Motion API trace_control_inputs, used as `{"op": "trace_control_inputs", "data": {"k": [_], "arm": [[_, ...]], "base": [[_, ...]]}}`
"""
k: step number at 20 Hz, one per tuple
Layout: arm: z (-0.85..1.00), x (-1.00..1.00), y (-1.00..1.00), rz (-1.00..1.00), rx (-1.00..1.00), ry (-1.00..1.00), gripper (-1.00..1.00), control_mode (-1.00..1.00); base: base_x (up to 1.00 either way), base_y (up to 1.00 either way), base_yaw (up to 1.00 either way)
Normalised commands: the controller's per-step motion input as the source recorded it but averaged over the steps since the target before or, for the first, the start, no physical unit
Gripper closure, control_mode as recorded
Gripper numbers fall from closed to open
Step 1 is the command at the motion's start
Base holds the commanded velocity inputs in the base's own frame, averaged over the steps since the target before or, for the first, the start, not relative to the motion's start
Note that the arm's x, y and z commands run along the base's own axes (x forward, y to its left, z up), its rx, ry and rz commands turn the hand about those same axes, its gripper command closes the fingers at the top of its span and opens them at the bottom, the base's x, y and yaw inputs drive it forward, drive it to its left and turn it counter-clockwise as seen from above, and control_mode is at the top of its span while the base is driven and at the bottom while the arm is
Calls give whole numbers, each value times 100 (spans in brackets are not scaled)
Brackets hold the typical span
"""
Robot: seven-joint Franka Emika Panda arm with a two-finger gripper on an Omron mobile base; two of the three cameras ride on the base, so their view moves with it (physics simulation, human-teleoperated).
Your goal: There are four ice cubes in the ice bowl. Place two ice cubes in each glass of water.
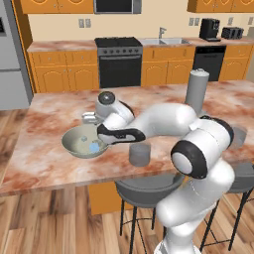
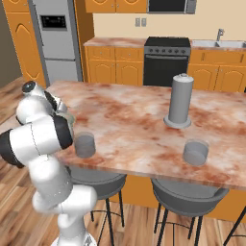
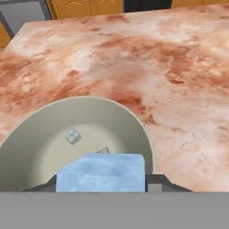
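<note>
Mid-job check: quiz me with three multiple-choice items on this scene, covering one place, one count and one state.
1. Where is the hand?
A. Over the ice bowl
B. Over a glass
C. Beside the stove

2. How many glasses of water stand on the counter?
A. One
B. Four
C. Two

3. How does the tall grey cylinder stand?
A. On its side
B. Upright
C. Leaning on a glass

Answers:
1 A: the hand view looks straight down into the bowl, with an ice cube between the fingertips.
2 C: one glass stands near the arm and the other glass farther right.
3 B: its domed top points up.
</note>
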Motion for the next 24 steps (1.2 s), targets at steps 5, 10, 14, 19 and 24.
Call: {"op": "trace_control_inputs", "data": {"k": [5, 10, 14, 19, 24], "arm": [[60, -68, -100, 2, 1, -2, 100, -100], [83, -37, -100, -6, 1, 8, 100, -100], [100, -7, -100, -14, 2, 5, 100, -100], [61, 0, -100, -31, 1, 9, 100, -100], [22, 0, -100, -40, 4, 12, 100, -100]], "base": [[0, 0, 0], [0, 0, 0], [0, 0, 0], [0, 0, 0], [0, 0, 0]]}}
